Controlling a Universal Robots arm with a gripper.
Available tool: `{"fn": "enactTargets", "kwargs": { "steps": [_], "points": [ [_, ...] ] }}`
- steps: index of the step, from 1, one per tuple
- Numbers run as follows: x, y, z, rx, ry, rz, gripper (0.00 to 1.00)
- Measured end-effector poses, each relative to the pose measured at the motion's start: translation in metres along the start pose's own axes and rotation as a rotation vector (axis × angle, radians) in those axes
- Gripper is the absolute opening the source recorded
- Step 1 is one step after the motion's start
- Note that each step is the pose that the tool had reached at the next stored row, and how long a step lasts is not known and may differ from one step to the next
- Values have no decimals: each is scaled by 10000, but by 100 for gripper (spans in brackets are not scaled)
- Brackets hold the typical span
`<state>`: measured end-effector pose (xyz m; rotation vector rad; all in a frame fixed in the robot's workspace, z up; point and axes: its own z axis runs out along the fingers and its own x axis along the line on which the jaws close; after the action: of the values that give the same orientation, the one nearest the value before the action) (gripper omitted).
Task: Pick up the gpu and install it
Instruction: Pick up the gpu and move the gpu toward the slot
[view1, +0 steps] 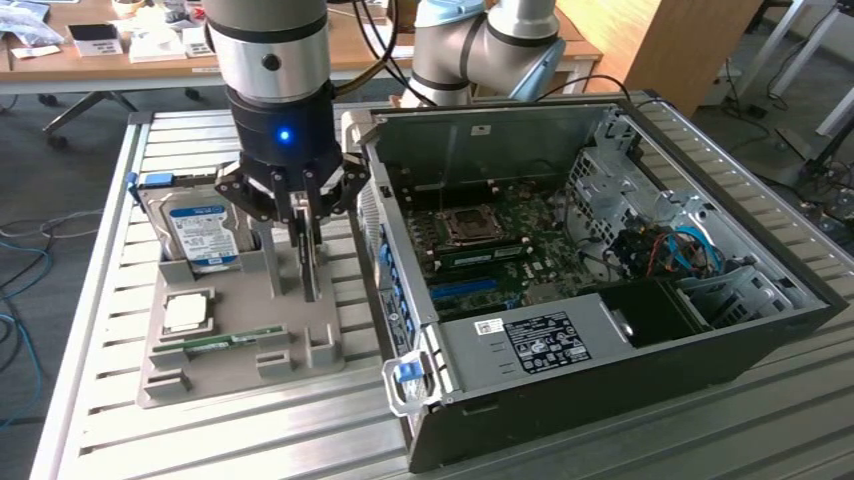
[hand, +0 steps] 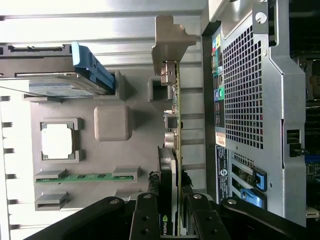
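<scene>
Exterior view first: the arm stands straight down over a grey tray (view1: 227, 370) on the slatted bench (view1: 240, 440), to the exterior view's left of the open computer case (view1: 747, 330). The claw (view1: 304, 215) is closed about halfway, clamped on the gpu (view1: 310, 260), which stands on edge, thin and upright, at the tray's case side. I can't tell whether its lower edge sits in the tray's slot or just above it. In the wrist view the gpu (hand: 172, 125) runs edge-on between the two black fingers (hand: 145, 220), with its silver bracket at the far end. The hard drive (view1: 200, 235) stands in the tray just beside it. A square processor (view1: 187, 312) and a green memory stick (view1: 220, 342) lie nearer the tray's front.
</scene>
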<state>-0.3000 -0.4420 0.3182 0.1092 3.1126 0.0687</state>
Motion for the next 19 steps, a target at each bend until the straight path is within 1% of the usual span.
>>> {"fn": "enactTargets", "kwargs": {
  "steps": [4,7,14,19],
  "points": [
    [0,0,-5,2,2,0,27],
    [0,1,-30,1,1,0,27],
    [-3,7,-147,0,1,0,27],
    [-6,11,-247,1,1,0,27]
  ]
}}
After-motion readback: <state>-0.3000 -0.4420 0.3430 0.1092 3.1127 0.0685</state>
